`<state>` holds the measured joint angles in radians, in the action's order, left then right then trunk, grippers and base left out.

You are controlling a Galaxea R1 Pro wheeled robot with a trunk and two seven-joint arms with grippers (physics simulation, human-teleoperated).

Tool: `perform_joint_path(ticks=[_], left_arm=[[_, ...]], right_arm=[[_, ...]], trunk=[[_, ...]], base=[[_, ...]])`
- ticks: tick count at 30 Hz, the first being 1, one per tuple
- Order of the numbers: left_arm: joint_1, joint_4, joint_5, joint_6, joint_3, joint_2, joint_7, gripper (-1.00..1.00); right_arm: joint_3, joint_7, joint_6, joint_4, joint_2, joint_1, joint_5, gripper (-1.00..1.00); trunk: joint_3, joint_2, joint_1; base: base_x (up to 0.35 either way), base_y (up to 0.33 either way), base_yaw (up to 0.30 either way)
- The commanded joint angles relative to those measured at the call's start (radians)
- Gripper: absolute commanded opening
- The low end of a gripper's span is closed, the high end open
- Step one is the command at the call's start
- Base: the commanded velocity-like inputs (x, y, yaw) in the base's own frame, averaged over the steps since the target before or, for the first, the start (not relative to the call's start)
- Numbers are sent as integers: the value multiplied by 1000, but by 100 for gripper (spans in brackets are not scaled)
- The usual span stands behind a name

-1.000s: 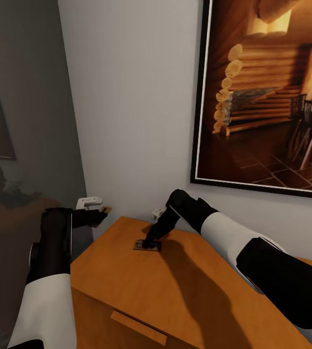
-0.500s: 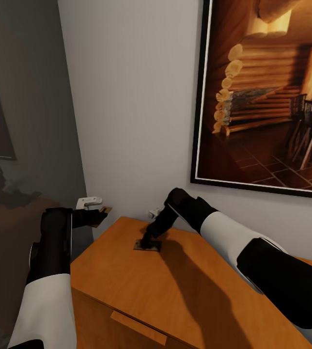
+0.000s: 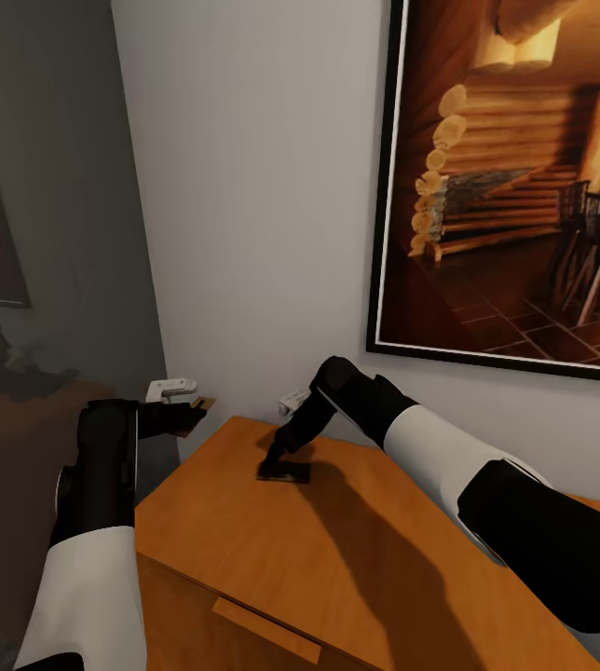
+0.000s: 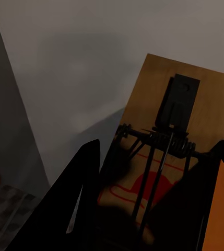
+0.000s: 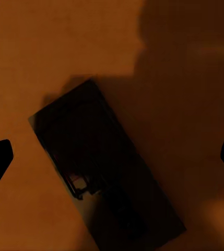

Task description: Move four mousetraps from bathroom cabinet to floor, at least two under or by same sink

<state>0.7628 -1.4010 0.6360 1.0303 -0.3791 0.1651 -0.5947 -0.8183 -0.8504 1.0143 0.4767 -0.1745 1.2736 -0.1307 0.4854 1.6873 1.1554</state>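
An orange dresser bore one mousetrap, flat below and between the right gripper, whose jaws stood wide apart. The left gripper was clamped on a second mousetrap.

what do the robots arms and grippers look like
Both arms alternate glossy white shells with black segments: the left arm and right arm turn black toward the wrist. A small white block sits near each wrist. The jaws are plain black, flat and tapered. No cables or markings are visible.

Orange wooden dresser standing against white wall; framed log-cabin picture hanging above; dim, possibly grey, room lying leftward.
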Motion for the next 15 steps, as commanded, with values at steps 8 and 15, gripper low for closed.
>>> perform_joint_path(ticks=[8, 15], left_arm=[[1, -1, 10, 2, -2, 1, -10, -100], [1, -1, 12, 2, -1, 2, -10, -100]], right_arm=[[-4, 52, -2, -8, 0, -33, -10, 100], [-4, 104, -48, -111, 0, -54, -10, 100]], trunk=[[1, 1, 0], [1, 1, 0]], base=[[0, 0, 0], [0, 0, 0]])
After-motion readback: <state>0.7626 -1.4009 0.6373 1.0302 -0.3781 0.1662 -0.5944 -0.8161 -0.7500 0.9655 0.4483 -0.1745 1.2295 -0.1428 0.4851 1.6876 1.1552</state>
